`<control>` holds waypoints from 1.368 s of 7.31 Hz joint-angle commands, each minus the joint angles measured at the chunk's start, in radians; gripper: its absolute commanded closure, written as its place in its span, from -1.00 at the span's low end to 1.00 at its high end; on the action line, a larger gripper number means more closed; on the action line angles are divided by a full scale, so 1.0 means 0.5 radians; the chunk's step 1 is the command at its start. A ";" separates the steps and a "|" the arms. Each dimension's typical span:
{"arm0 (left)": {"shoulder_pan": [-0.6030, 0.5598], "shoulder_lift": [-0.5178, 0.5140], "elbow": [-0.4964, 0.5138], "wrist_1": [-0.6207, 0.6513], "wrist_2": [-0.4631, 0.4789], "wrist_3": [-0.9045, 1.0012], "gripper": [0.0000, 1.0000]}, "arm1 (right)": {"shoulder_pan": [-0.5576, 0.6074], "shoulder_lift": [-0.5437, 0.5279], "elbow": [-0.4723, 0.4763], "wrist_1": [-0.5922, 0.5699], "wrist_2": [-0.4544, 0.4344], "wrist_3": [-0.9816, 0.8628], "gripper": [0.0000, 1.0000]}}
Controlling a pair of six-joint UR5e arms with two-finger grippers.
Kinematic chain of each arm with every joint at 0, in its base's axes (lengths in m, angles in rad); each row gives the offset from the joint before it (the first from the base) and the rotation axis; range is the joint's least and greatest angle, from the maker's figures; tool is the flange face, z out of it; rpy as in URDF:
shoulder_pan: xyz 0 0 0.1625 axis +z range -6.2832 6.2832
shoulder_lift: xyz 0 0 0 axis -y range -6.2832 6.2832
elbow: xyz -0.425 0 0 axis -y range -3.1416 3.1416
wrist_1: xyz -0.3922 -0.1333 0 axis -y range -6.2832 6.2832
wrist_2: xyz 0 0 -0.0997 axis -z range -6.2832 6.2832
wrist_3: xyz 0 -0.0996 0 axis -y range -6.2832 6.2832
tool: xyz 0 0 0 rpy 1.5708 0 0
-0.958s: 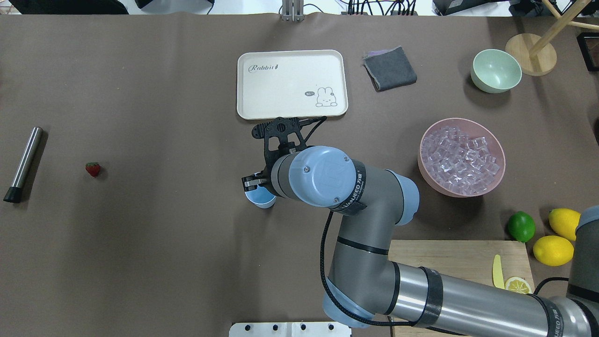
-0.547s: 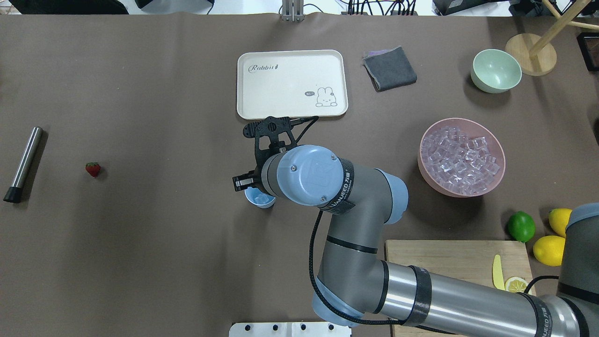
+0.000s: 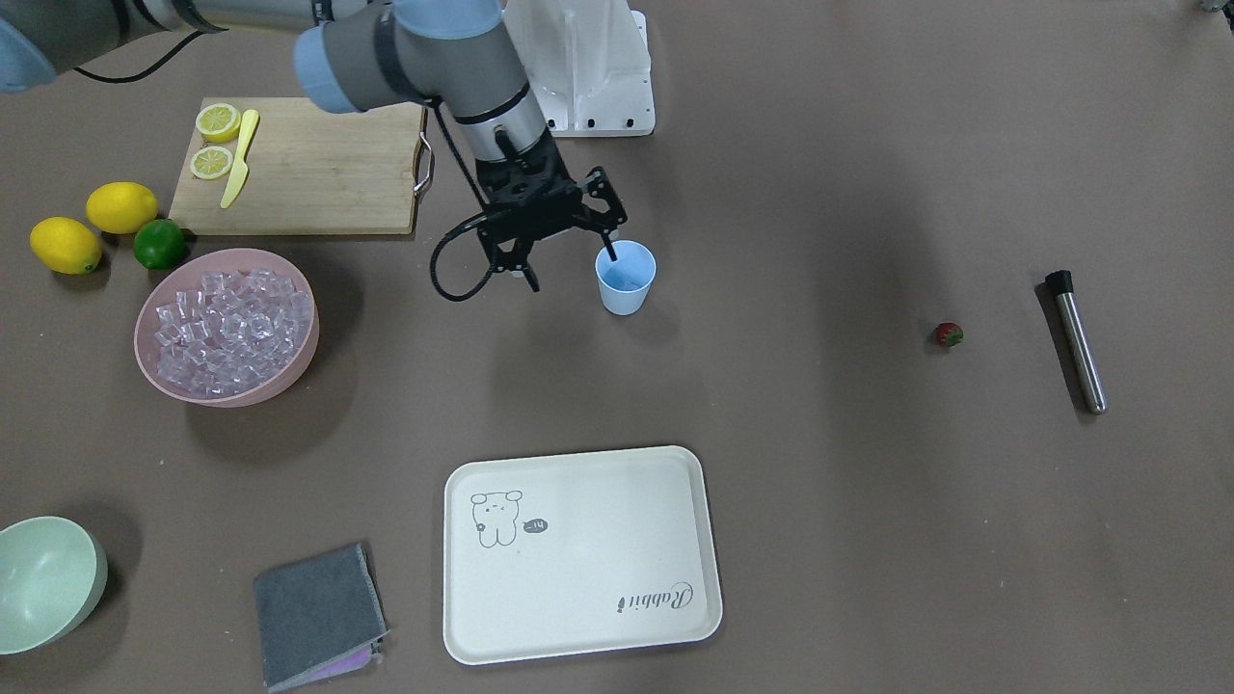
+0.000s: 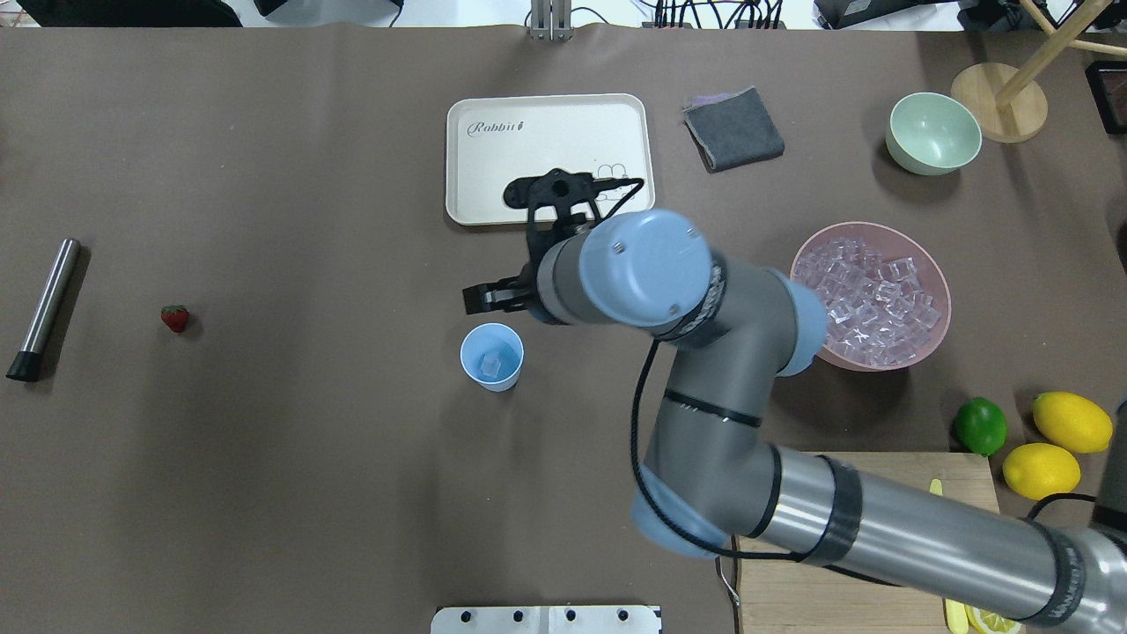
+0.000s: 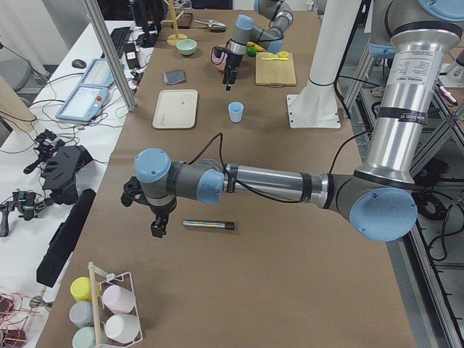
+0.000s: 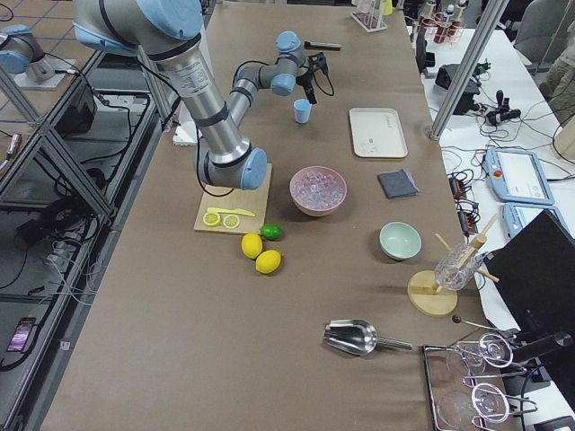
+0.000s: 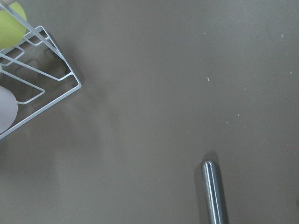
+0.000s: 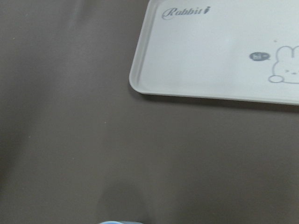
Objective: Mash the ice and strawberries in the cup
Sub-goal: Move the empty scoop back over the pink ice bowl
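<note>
Overhead view, read as a clock face centred on the cup [image 4: 491, 357]. The cup, a tapered light-blue plastic tumbler with a smooth wall and a wider rim, stands upright near mid-table with a single cube [image 4: 489, 362] lying in its bottom. At 12 o'clock, just beside the rim, hangs the right gripper [image 3: 569, 270], its fingers spread apart and holding nothing. At 3 o'clock, well apart, the pink bowl [image 4: 867, 364] is heaped with ice [image 4: 867, 295]: clear, glassy, faintly pink cubes. At 9 o'clock, well apart, the strawberry [image 4: 175, 318] lies alone, and farther out lies the steel rod [image 4: 48, 304] with its black tip. You cannot tell how the left gripper [image 5: 154, 221] stands; it shows only in the side view, near that rod. Expect the cup to be light and easily tipped, so take it on the wall below the rim. The ice is probably hard and slick, so grip flat faces. The strawberry looks soft and easily bruised, so pinch its red body gently, not the leafy top.
</note>
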 commanded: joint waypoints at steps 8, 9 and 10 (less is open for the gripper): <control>0.003 -0.032 -0.091 -0.002 -0.004 0.003 -0.96 | 0.733 -0.881 0.146 -0.261 0.766 -0.770 -0.95; 0.003 -0.032 -0.094 -0.005 -0.004 0.003 -0.96 | 0.720 -0.897 0.140 -0.261 0.757 -0.771 -0.90; 0.003 -0.032 -0.097 -0.005 -0.001 0.006 -0.97 | 0.684 -0.897 0.128 -0.258 0.748 -0.768 -0.83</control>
